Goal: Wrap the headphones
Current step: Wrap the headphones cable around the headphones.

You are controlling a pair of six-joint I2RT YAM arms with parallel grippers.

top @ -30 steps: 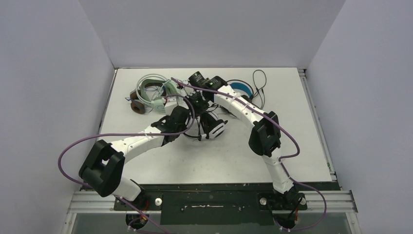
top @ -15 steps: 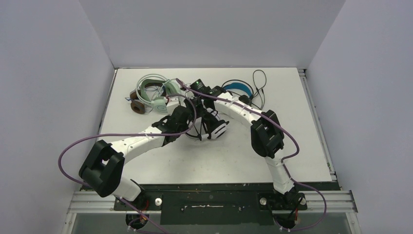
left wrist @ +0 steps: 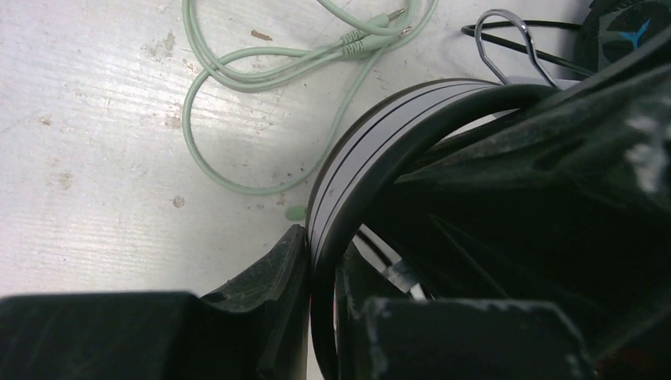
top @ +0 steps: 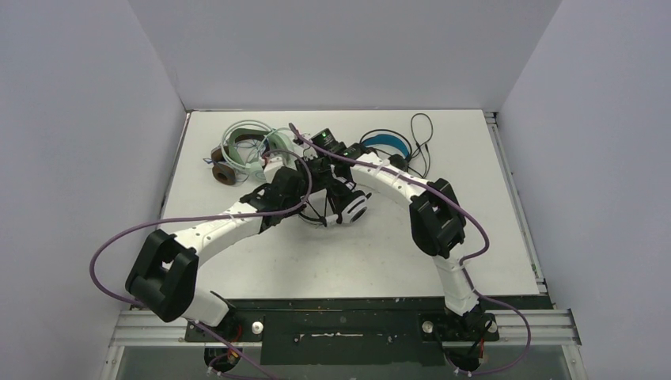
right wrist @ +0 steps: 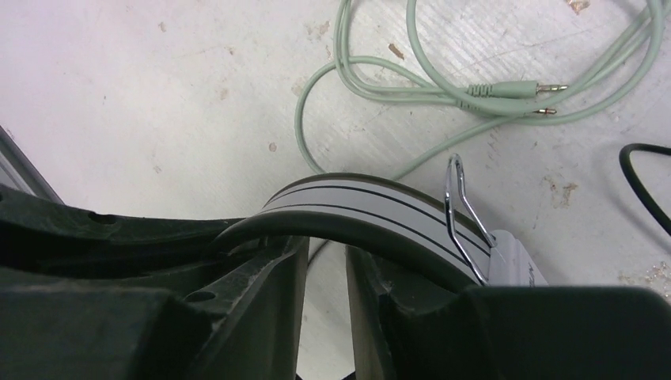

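Four headphones [top: 252, 147], two tools, left tool [left wrist: 318, 265] clamped on striped headphones [left wrist: 372, 150], right tool [right wrist: 325, 273] slightly apart

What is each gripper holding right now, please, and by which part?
The left gripper pinches the white striped headphones by the headband; the right gripper, jaws slightly apart, holds nothing.

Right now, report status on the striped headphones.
Left gripper shut on striped headband. Right gripper slightly open, empty, at the band. Mint cord lying loose alongside.
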